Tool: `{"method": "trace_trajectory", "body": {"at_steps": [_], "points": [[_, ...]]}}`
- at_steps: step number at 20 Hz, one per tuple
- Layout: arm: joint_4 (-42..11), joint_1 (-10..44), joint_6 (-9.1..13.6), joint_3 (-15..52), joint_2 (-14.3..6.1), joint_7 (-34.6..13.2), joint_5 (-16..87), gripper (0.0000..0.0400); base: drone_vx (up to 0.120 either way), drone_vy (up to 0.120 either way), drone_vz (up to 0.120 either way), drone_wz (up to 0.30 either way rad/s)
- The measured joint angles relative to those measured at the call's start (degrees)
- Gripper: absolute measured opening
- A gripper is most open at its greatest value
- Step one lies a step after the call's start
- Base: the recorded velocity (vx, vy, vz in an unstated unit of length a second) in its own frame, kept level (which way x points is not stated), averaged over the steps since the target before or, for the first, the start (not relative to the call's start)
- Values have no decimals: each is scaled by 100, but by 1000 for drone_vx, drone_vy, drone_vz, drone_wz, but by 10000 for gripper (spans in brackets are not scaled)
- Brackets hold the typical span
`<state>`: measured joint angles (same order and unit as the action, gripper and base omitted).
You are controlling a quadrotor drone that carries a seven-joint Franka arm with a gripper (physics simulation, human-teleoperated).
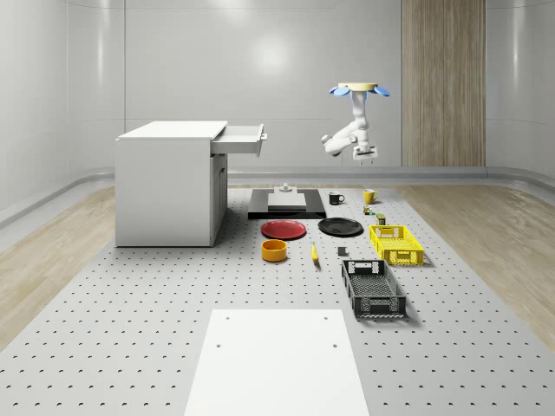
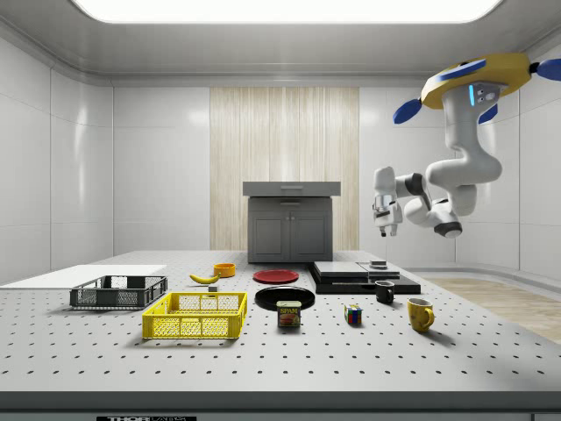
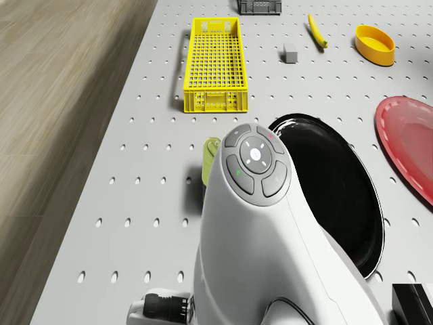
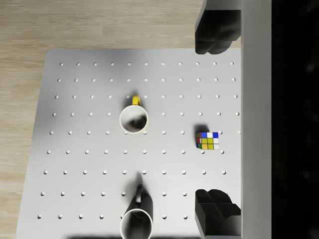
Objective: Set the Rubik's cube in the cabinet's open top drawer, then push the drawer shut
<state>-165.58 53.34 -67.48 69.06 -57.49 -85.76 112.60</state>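
Note:
The Rubik's cube lies on the perforated table, beside the spam can and the mugs; it is also seen as a small cube and cube. My gripper is open and points down, high above the cube, holding nothing. The drone hovers over the table's far right part, the arm hanging below it with the gripper well above the mugs; the side view shows the drone and gripper. The white cabinet stands at the whole-scene view's left, its top drawer pulled open.
A yellow mug and a black mug stand near the cube. On the table are a black plate, red plate, yellow crate, black crate, orange bowl, banana and a dark slab.

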Motion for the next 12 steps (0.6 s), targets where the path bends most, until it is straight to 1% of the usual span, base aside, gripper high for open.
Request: {"method": "trace_trajectory", "body": {"at_steps": [3,6,7,11,12], "points": [[-25,256,63,126,-135,-172,83,400,120,0,-120,0],[-34,423,69,213,-253,-289,103,400,120,0,-120,0],[-35,465,62,237,-290,-320,102,400,120,-40,-120,0],[-33,591,4,315,-430,-416,72,400,120,-120,-120,0],[-32,615,-16,331,-463,-435,60,400,120,0,-120,0]]}}
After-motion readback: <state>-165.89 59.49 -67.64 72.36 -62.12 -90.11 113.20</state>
